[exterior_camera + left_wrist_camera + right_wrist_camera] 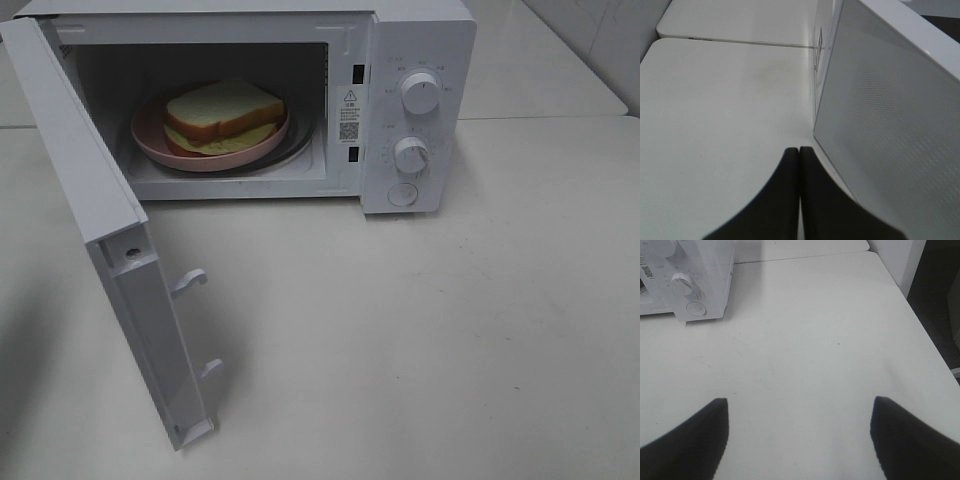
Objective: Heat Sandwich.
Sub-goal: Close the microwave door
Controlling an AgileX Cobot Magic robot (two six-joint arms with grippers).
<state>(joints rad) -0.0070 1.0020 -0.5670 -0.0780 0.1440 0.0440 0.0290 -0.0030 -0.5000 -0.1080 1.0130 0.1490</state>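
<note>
Inside the white microwave (420,40), whose door (80,160) stands swung wide open on the left of the high view, the sandwich (225,112) lies on a round pink plate (200,155) in the cooking chamber. Well above the table (450,340), the left gripper (799,150) has its two dark fingers pressed together off to the left of the door, while the right gripper (800,405) hangs with its fingers spread wide above bare table, well apart from the microwave's control panel (705,270)
</note>
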